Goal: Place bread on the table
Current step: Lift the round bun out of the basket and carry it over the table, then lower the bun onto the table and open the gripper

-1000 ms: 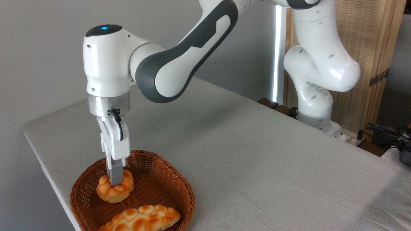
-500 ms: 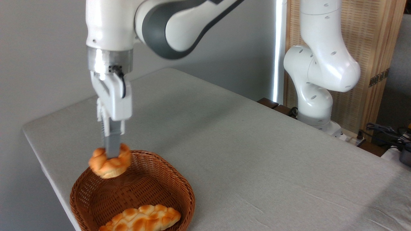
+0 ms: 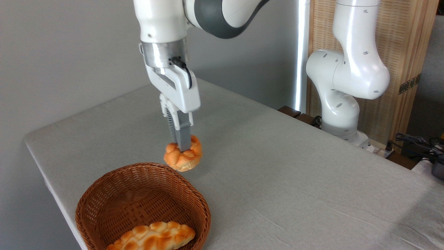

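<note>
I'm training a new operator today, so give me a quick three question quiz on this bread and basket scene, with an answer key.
1. True or false: the gripper holds the small round bun in the air.
2. What lies inside the wicker basket? A) nothing B) a long braided loaf C) two buns
3. Fill in: the held bun hangs near the basket's far ____, with grey table beyond it.

Key:
1. True; the fingers pinch it from above and it touches nothing else.
2. B
3. Rim
</note>
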You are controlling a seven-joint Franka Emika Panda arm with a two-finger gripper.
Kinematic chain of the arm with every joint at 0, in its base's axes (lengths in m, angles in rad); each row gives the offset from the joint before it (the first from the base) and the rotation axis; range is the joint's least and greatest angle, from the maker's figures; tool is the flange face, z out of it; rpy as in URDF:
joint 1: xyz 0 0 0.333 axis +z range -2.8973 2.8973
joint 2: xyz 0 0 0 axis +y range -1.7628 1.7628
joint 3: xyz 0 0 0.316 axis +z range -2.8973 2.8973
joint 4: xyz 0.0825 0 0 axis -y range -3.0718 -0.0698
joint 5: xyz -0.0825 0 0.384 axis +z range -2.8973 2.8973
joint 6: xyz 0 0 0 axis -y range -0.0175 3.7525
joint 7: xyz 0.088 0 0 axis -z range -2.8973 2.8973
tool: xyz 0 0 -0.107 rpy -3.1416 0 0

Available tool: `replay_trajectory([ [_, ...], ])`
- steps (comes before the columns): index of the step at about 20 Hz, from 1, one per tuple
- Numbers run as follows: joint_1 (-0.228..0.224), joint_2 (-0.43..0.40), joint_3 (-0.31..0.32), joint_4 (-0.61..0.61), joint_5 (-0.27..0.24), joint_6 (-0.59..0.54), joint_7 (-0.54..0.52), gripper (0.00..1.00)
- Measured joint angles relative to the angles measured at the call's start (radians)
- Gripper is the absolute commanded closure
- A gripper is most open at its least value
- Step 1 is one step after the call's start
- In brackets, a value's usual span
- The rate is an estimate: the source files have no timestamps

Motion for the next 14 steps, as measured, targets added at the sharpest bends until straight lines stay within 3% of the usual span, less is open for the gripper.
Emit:
replay_trajectory([
  [2, 0.0, -0.014, -0.027, -0.054, 0.0, 0.0, 0.0, 0.57],
  [6, -0.001, -0.011, -0.05, -0.11, 0.0, 0.001, 0.0, 0.24],
  [7, -0.001, -0.01, -0.052, -0.122, 0.0, 0.002, 0.0, 0.07],
  [8, -0.002, -0.006, -0.052, -0.135, 0.0, 0.003, 0.0, 0.0],
  [14, -0.01, 0.021, -0.054, -0.157, -0.001, 0.008, 0.0, 0.0],
])
